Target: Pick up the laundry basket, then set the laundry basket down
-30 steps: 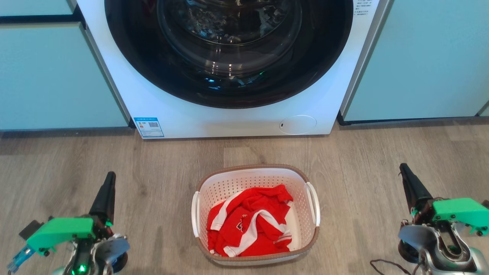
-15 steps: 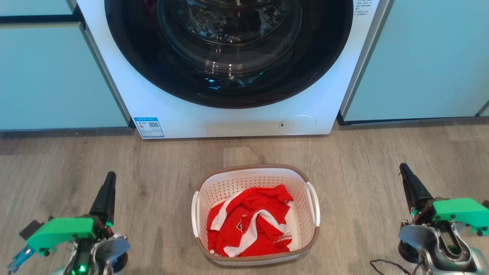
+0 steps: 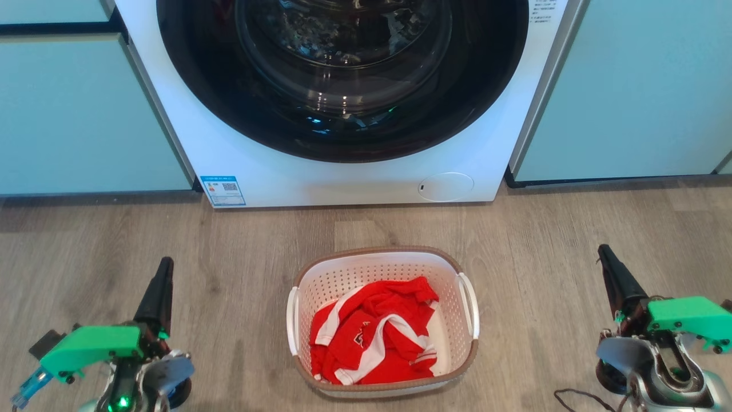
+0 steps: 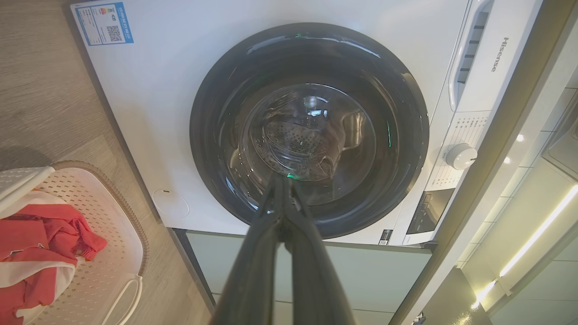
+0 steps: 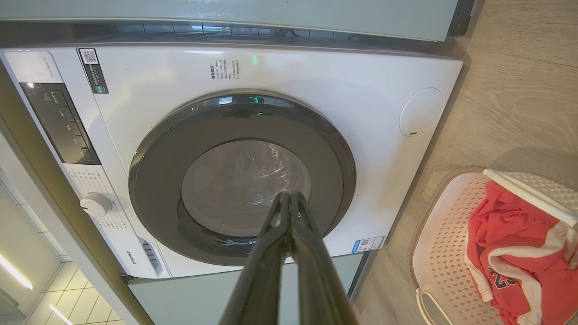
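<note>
Laundry basket (image 3: 366, 274) stands on the wood floor (image 3: 240, 240) before the washing machine (image 3: 343, 183) in the head view. A red-and-white garment (image 3: 372, 337) lies inside. It sits between the left gripper (image 3: 164, 264) and the right gripper (image 3: 605, 253), well apart from both. The left wrist view settles the grip: fingers pressed together, empty. It also takes in the machine's white dial (image 4: 460, 156). The right wrist view shows its fingers likewise clenched on nothing, plus the dark control panel (image 5: 63, 126).

White perforated, brown-rimmed laundry basket (image 3: 372, 270); red-white garment (image 3: 372, 337); grey wood-grain floor (image 3: 114, 240)
</note>
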